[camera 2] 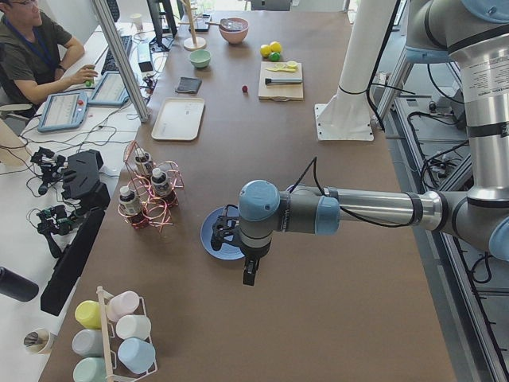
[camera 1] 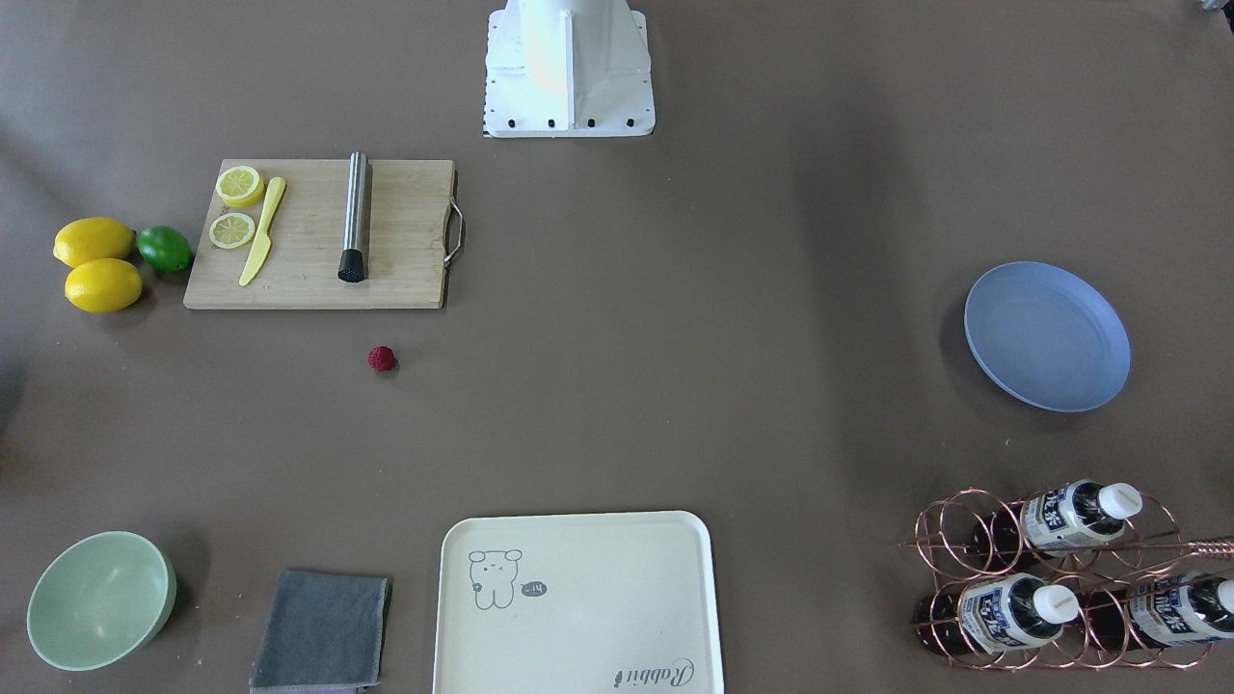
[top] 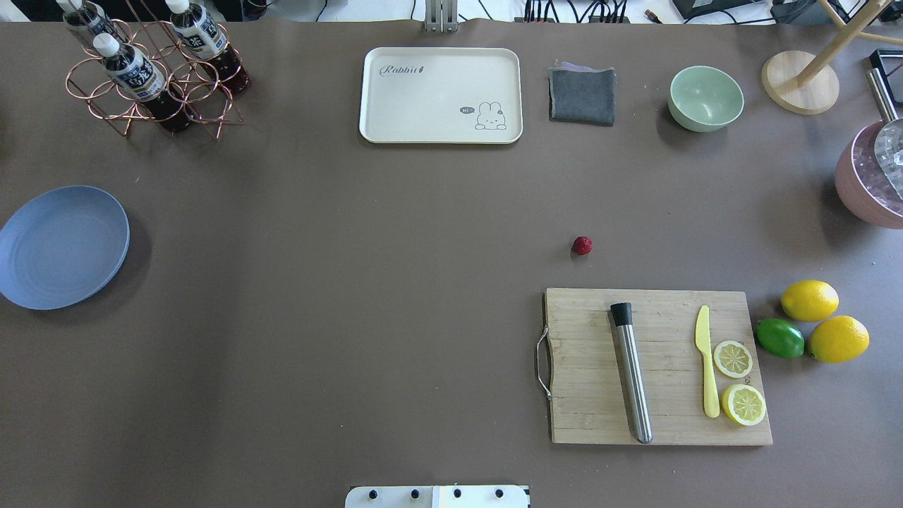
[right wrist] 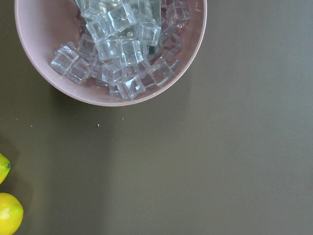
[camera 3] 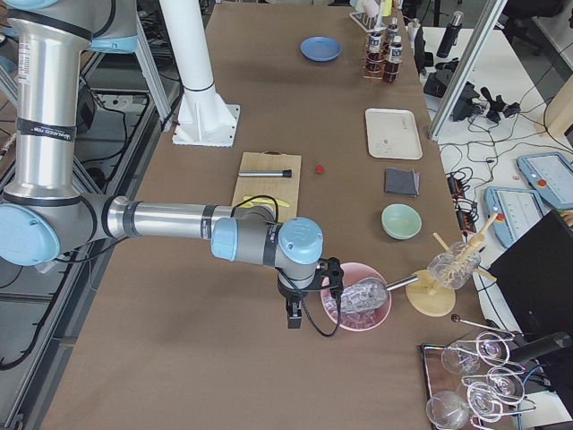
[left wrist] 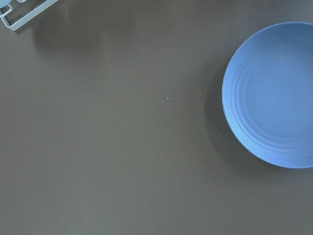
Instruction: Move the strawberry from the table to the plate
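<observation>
The strawberry [top: 582, 245] lies on the tabletop [top: 353, 282] near the cutting board's [top: 659, 367] far edge. The plate [top: 60, 247] sits well apart from that board. I cannot tell how wide the left pincer [camera 2: 249, 274] or the right pincer [camera 3: 293, 315] stands. An off-centre pinch could roll the tiny berry away.

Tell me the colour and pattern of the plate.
The plate is matte blue-grey with faint concentric rings, clearest in the left wrist-mounted view.

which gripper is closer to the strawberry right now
Right. The right gripper hangs by the pink ice bowl, on the strawberry's half of the table; the left gripper is at the opposite end, by the plate.
</observation>
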